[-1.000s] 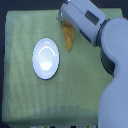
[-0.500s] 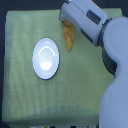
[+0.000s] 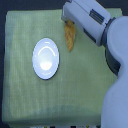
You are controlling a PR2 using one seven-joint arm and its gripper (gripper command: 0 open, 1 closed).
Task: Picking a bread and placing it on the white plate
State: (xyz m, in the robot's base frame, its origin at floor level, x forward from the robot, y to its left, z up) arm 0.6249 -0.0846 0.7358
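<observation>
Early lifting stage, by the look of it, with the grasp already made: bread [image 3: 70, 36] over the green cloth [image 3: 30, 95] that covers the counter, near the far edge and toward the exterior view's right, long axis running roughly from far edge to near edge, upper end tucked under the end effector [image 3: 69, 22]. White plate [image 3: 46, 58] bare, sitting near the middle of the counter, toward the exterior view's left of the bread and well apart from it, nothing on it. Arm [image 3: 107, 35] coming in from the exterior view's right, bulky grey forearm slanting up and across toward the far edge, pale wrist housing directly over the top of the bread. Fingers hidden beneath that housing, so impossible to tell how far apart they stand; bread has shifted toward the exterior view's right along with the gripper, suggesting it is held and starting to lift. Next move likely calling for keeping the grip on the pastry and continuing the lift, a carry toward the near edge and the exterior view's left, and a gentle release over the plate's centre. Twisted crust probably brittle, so light pressure advisable.
</observation>
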